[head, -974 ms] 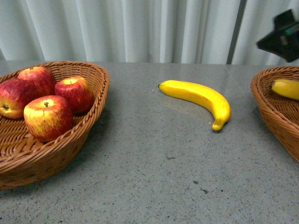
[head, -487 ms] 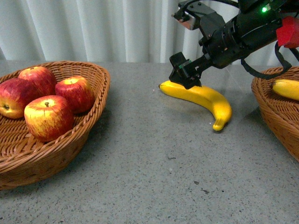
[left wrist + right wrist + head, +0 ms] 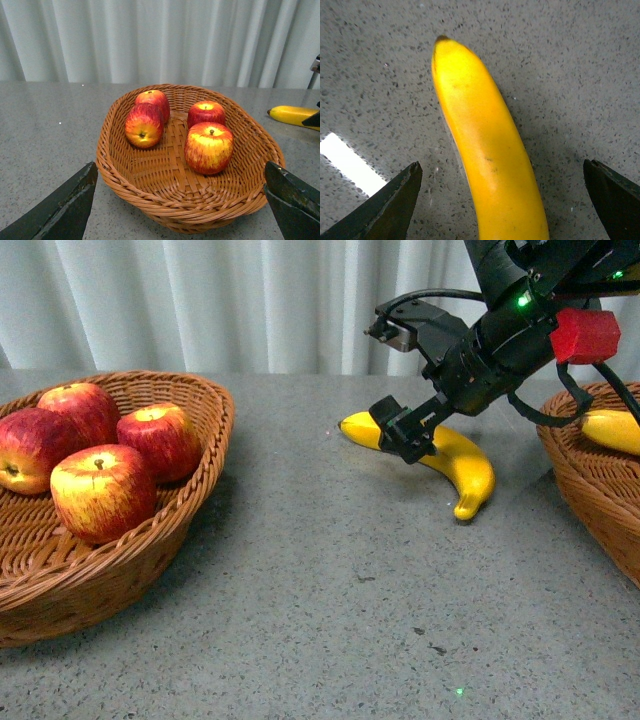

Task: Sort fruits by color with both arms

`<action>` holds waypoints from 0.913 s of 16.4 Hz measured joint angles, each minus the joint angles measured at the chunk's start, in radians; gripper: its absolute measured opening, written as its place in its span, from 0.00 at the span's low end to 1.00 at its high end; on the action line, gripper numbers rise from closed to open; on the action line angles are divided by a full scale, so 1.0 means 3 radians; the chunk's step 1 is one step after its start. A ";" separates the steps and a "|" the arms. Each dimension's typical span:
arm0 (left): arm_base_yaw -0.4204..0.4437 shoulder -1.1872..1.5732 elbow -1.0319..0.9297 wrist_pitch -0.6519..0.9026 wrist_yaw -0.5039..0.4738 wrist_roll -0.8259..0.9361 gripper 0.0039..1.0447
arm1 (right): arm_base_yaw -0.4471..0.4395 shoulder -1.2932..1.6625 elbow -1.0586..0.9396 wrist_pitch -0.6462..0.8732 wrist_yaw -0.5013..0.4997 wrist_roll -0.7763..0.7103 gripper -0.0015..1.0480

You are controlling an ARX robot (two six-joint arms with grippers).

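Front view: right tool (image 3: 392, 380), spread wide, poised over the loose banana (image 3: 465, 465) on the tabletop (image 3: 320, 590), which likely belongs in the right basket (image 3: 575, 455).
Left wrist view: left tool (image 3: 182, 200) released, empty, facing four apples (image 3: 209, 147) in the left basket (image 3: 115, 165).
Right wrist view: banana centred in the gap, ungrasped.

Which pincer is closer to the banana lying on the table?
The right pincer, open over that banana. The left pincer hovers open before the apple basket, farther away.

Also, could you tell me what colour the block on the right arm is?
The block is red, clearest in the front view.
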 joint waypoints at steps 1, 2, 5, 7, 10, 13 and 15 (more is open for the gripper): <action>0.0000 0.0000 0.0000 0.0000 0.0000 0.0000 0.94 | 0.0000 0.0014 0.0017 -0.0027 0.0023 -0.0003 0.94; 0.0000 0.0000 0.0000 0.0000 0.0000 0.0000 0.94 | 0.0000 0.0023 0.0025 -0.0046 0.0029 -0.0005 0.94; 0.0000 0.0000 0.0000 0.0000 0.0000 0.0000 0.94 | 0.0000 0.0056 0.0048 -0.0090 0.0074 -0.0029 0.94; 0.0000 0.0000 0.0000 0.0000 0.0000 0.0000 0.94 | 0.0000 0.0072 0.0060 -0.0125 0.0108 -0.0041 0.94; 0.0000 0.0000 0.0000 0.0000 0.0000 0.0000 0.94 | 0.0005 0.0074 0.0034 -0.0094 0.0148 -0.0163 0.92; 0.0000 0.0000 0.0000 0.0000 0.0000 0.0000 0.94 | 0.0023 0.0072 -0.0037 -0.0024 0.0123 -0.0259 0.63; 0.0000 0.0000 0.0000 0.0000 0.0000 0.0000 0.94 | 0.0025 0.0072 -0.0061 0.0043 0.0131 -0.0273 0.47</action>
